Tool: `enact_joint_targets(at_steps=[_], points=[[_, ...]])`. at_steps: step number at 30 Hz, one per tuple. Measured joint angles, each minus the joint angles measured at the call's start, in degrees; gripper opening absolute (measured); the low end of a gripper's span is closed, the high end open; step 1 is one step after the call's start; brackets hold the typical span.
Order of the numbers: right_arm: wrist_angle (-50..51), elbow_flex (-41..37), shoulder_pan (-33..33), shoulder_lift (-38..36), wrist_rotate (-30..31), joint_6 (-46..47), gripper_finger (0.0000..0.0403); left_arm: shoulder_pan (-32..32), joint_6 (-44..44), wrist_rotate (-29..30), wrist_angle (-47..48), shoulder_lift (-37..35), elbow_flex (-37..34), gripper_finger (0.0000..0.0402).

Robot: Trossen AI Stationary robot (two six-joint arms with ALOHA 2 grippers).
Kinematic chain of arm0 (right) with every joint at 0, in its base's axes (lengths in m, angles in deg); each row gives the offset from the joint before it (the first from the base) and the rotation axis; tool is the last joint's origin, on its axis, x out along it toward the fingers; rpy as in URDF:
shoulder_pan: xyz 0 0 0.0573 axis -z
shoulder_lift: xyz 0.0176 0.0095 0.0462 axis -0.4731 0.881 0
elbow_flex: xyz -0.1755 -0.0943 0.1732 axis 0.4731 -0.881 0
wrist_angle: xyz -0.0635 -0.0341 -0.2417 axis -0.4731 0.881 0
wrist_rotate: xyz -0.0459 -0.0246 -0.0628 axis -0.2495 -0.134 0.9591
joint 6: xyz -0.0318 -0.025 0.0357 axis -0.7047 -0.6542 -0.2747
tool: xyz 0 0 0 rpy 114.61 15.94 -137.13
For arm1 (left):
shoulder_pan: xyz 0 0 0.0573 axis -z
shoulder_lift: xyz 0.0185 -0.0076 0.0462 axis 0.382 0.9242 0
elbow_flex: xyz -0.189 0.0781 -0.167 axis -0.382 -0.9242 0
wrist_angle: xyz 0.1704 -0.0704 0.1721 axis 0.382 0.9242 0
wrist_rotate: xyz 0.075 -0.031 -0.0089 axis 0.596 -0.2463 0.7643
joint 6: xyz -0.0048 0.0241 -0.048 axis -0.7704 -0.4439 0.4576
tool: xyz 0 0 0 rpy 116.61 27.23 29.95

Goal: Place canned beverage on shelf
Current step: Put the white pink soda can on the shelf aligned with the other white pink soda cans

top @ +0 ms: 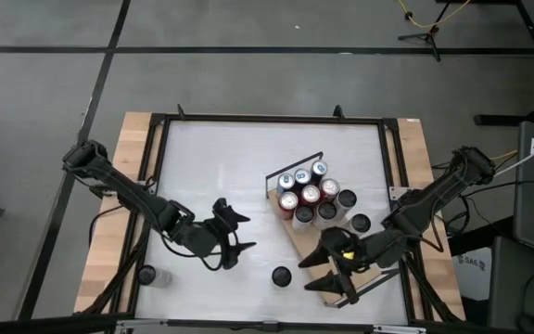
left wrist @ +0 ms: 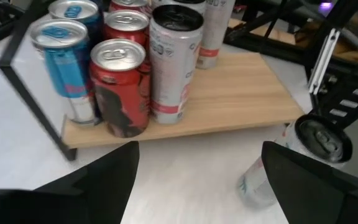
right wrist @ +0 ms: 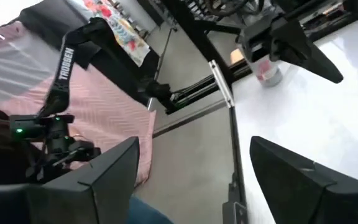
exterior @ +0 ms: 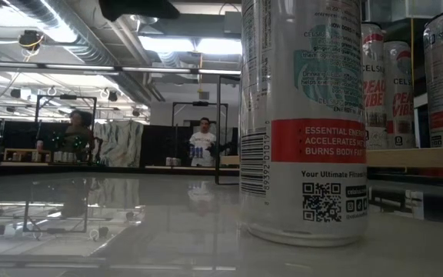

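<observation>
Here, can stands between both open end effectors

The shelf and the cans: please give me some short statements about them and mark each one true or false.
1. Several cans stand upright on the shelf. True.
2. The left claw holds a can. False: it is open and empty.
3. A single can stands on the white table between the two arms. True.
4. The blue cans lie on their sides. False: they stand upright.
5. The right claw is open, over the shelf's empty end. True.
</observation>
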Motion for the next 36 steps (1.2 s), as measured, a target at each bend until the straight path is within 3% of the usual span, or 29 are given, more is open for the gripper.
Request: enact_joint_targets(at_steps=[14,25,36], points=[[5.8,0.0,-0.87,0.0,-8.34,3.61,0.0296,0.02,0.42,0.23,-11.7,7.86,0.0,0.0332],[6.13,0.0,-6.14,2.63,-3.05,3.41,0.0296,0.07,7.56,0.3,-14.34,12.09,0.0,0.0332],[6.3,0.0,-6.29,9.12,-0.33,3.79,0.0296,0.05,7.78,0.62,-15.71,12.89,0.0,0.0332]])
